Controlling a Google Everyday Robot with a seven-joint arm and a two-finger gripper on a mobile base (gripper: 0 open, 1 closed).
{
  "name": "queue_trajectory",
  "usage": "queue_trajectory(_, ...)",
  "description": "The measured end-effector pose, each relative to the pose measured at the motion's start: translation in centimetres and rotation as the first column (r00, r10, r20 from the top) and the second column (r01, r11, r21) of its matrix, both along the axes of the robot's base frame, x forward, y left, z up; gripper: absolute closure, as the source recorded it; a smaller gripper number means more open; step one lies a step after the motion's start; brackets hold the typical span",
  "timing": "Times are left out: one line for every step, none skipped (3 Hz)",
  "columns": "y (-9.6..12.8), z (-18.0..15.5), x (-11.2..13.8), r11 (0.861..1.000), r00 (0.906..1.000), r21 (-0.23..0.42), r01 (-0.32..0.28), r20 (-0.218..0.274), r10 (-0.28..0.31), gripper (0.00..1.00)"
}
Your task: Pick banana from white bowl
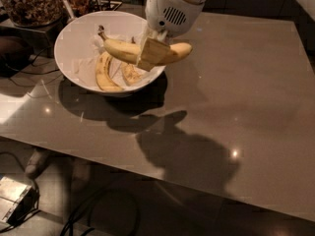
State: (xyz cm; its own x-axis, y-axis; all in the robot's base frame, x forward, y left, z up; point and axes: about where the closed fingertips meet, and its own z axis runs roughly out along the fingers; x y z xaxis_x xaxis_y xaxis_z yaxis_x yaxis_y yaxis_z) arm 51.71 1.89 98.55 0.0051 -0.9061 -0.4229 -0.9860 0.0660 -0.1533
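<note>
The long yellow banana (pixel 123 50) with a dark stem hangs level above the right half of the white bowl (pixel 74 31), its tip reaching past the rim. My gripper (pixel 150 53) comes down from the white wrist housing (pixel 170 11) and is shut on the banana's middle. Two shorter bananas (pixel 104 73) lie in the bowl on crumpled white paper.
A dark glass jar of nuts (pixel 30 3) stands behind the bowl at the back left. Cables and a small box (pixel 14 200) lie on the floor beyond the table's near edge. The grey tabletop (pixel 236 87) stretches to the right.
</note>
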Motion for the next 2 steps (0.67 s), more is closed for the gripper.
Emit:
queue_trajectory(-2.25, -1.68, -1.26, 0.997, 0.9959, 0.013, 0.072, -0.057, -0.071, 1.0)
queue_trajectory(-2.58, -1.93, -1.4, 0.997, 0.995, 0.012, 0.079, -0.063, -0.078, 1.0)
